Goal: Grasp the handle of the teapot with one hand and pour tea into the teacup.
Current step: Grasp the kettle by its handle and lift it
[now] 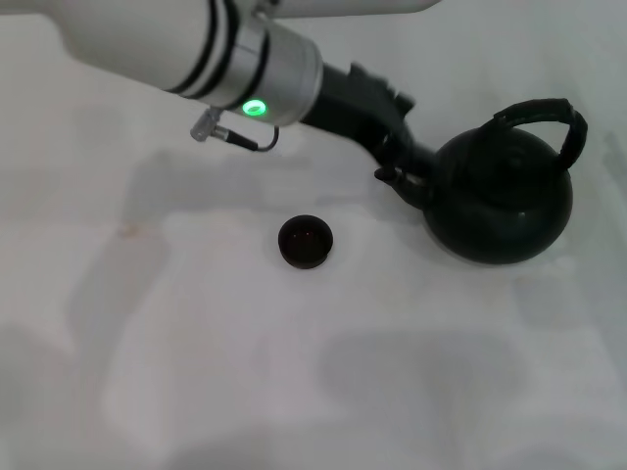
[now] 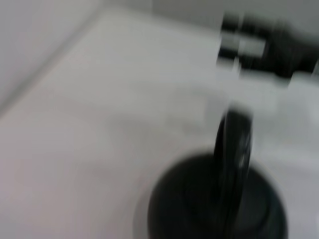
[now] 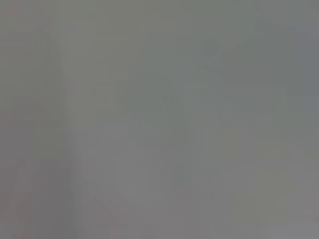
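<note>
Black and squat, the teapot [image 1: 500, 201] sat at the right of the head view on the white worktop [image 1: 294, 372], its arched handle [image 1: 549, 117] rising over the top toward the upper right and its short spout [image 1: 392, 176] pointing left. The spout was hard to separate from the dark end of the left arm, which came in from the upper left corner as a white tube with black bands and a silver collar carrying a green light [image 1: 254, 108]. The left pincer [image 1: 387, 122] lay at the end of that arm, just beside the spout and the pot's upper left shoulder; its fingers merged with the pot's dark body, so I could not tell whether it was wide or narrow, nor whether it touched anything. The teacup [image 1: 306, 242], small, round and dark, stood apart from the pot, lower and to the left of the spout, near the middle of the frame. The left wrist view was smeared: the teapot [image 2: 214, 199] filled the lower right with the handle [image 2: 233, 149] seen edge-on, cut off by the bottom edge. The right wrist view showed only flat grey, and the right pincer appeared at the upper right of the left wrist view.
</note>
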